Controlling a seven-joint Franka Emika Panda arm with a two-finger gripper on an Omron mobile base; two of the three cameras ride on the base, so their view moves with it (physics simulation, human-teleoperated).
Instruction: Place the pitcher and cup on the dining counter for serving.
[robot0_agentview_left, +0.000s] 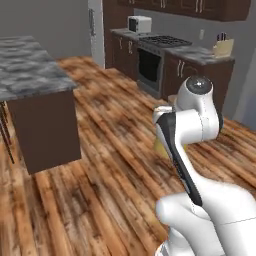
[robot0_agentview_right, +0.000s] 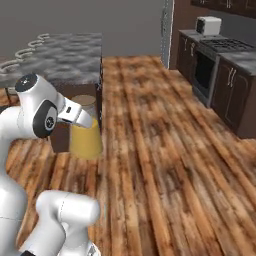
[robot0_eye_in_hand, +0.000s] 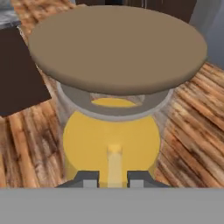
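A cone-shaped orange-yellow pitcher (robot0_eye_in_hand: 111, 140) with a clear narrow neck and flat round brown lid hangs above the wooden plank floor (robot0_agentview_right: 165, 165), its thin handle pinched between the two dark fingertips of the white arm's gripper (robot0_eye_in_hand: 113, 178). From the right base camera the pitcher (robot0_agentview_right: 86, 135) sits in front of the dark brown end panel of the dining counter (robot0_agentview_right: 65, 62), a long island topped in grey marbled stone. Beyond stand a black oven (robot0_agentview_left: 149, 67) and a white toaster (robot0_agentview_left: 139, 23).

Pitcher (robot0_agentview_left: 161, 148) mostly hidden behind arm, yellow sliver showing. Pitcher middle partly screened by arm in right base view. Tabletop (robot0_agentview_left: 30, 70) cut by left edge. Tool (robot0_eye_in_hand: 113, 178) fingertips in view near bottom.
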